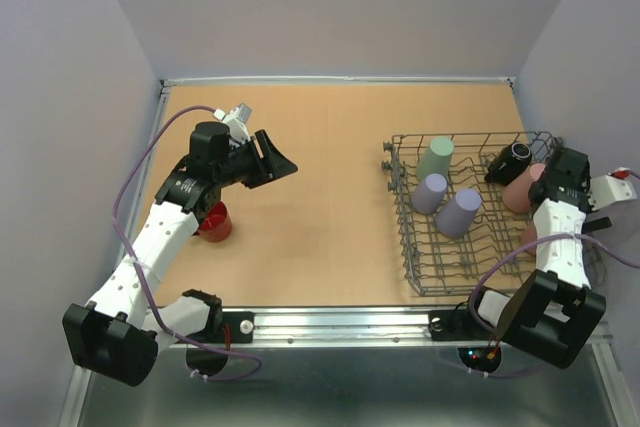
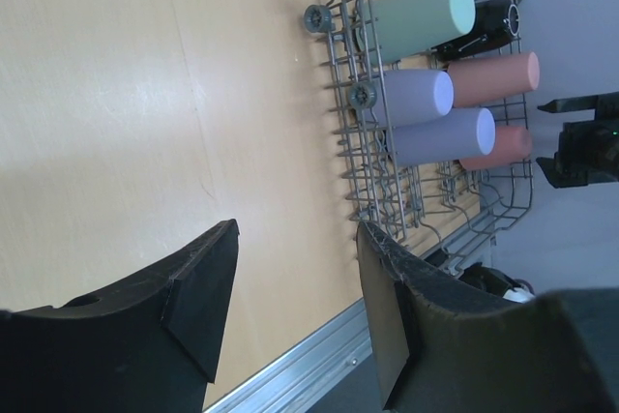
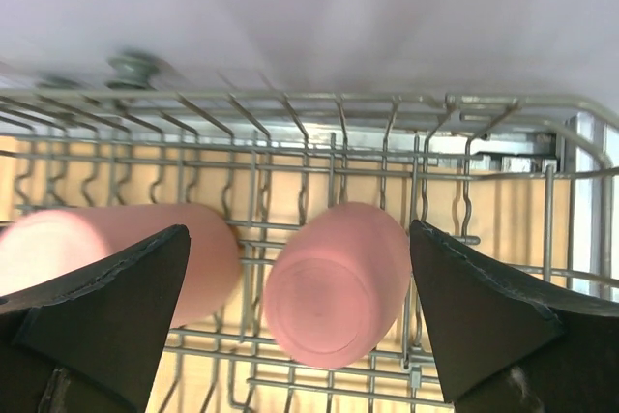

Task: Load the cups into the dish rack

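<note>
The grey wire dish rack (image 1: 455, 137) stands at the right of the table. In it lie a sage-green cup (image 1: 435, 158), two lavender cups (image 1: 429, 193) (image 1: 459, 212), a dark mug (image 1: 510, 162) and a pink cup (image 1: 520, 189). A second pink cup (image 3: 334, 287) lies on the rack wires between the jaws of my right gripper (image 3: 299, 229), which is open and not touching it. The first pink cup (image 3: 116, 249) lies beside it. A red mug (image 1: 214, 222) stands on the table at the left, under my left arm. My left gripper (image 1: 283, 162) hovers open and empty over bare table.
Walls close in the table at the back and both sides. A metal rail (image 1: 340, 322) runs along the near edge. In the left wrist view the rack (image 2: 350, 142) shows ahead with the cups lying side by side, and the right arm (image 2: 585, 142) beyond it.
</note>
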You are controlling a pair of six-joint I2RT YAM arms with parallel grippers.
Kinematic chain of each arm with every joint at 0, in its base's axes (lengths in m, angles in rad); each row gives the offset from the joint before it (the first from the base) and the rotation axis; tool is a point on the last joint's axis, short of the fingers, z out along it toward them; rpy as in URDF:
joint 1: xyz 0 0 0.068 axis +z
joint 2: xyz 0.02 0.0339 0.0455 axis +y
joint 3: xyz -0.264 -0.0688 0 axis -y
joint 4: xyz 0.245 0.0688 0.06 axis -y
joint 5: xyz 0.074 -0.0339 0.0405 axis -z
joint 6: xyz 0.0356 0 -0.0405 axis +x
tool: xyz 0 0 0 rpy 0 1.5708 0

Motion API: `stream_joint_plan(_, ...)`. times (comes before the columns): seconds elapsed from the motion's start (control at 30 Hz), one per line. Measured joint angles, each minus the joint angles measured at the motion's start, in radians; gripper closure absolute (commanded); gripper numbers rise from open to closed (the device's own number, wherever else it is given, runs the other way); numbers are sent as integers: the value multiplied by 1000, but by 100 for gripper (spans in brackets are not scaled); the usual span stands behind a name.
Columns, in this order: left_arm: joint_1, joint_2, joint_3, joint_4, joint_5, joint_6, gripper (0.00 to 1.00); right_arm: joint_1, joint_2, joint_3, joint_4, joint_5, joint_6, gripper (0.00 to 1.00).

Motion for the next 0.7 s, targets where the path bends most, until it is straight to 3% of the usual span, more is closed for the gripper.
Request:
stream_joint_plan(0.37,0,-2,0,-3,7,-2,38,0,2,228,-137,-32,-4,0)
stream_joint_plan(0.7,0,-2,0,-17,5,-6,38,11,18,468,-193,-286,53,0)
